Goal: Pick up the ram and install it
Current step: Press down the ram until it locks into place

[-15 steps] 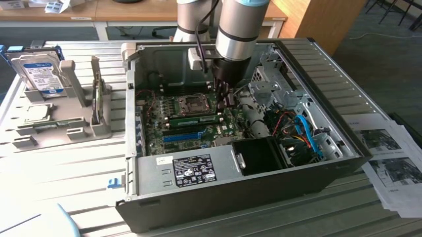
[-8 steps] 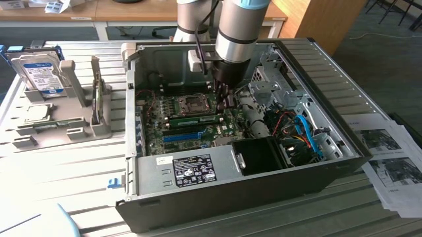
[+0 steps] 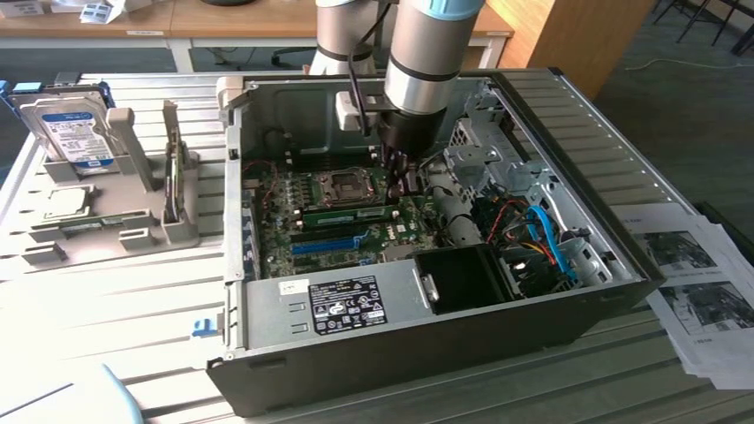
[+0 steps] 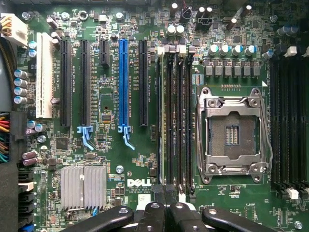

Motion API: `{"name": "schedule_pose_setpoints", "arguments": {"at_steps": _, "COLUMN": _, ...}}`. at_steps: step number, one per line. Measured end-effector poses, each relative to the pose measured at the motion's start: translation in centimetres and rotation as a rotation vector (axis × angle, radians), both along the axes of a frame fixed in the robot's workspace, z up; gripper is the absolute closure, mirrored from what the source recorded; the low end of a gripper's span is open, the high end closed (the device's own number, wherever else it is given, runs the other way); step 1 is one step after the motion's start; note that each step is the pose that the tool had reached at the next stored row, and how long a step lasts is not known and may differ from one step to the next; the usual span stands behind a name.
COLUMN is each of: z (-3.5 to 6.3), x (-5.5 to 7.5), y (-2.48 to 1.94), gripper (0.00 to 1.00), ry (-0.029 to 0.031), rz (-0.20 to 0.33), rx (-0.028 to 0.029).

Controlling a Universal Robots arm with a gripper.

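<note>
The ram (image 3: 348, 215), a thin green stick, stands on edge in a black memory slot on the motherboard, a little way from the CPU socket (image 3: 348, 185). In the wrist view the ram (image 4: 164, 121) is seen edge-on, in the slot farthest from the CPU socket (image 4: 231, 130). My gripper (image 3: 398, 187) reaches down into the open PC case, just above the stick's end at the exterior view's right. Its two fingertips are pressed together in the wrist view, so the gripper (image 4: 165, 193) is shut over the end of that slot. Whether it touches the ram I cannot tell.
The case walls (image 3: 566, 132) ring the motherboard. Blue cables (image 3: 548, 238) and a black shroud (image 3: 465, 278) lie toward the exterior view's right. A blue expansion slot (image 4: 123, 82) runs beside the memory slots. A hard drive (image 3: 73, 132) stands in a grey holder at the left, and papers (image 3: 695, 291) lie at the right.
</note>
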State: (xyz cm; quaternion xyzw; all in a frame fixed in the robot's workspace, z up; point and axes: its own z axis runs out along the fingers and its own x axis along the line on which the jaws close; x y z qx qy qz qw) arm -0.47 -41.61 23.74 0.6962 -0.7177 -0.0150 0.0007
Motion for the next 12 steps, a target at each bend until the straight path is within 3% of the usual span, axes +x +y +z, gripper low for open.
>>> {"name": "schedule_pose_setpoints", "arguments": {"at_steps": 12, "z": -0.01, "x": 0.47, "y": 0.01, "gripper": 0.91, "ry": -0.0001, "rz": 0.000, "rx": 0.0003}}
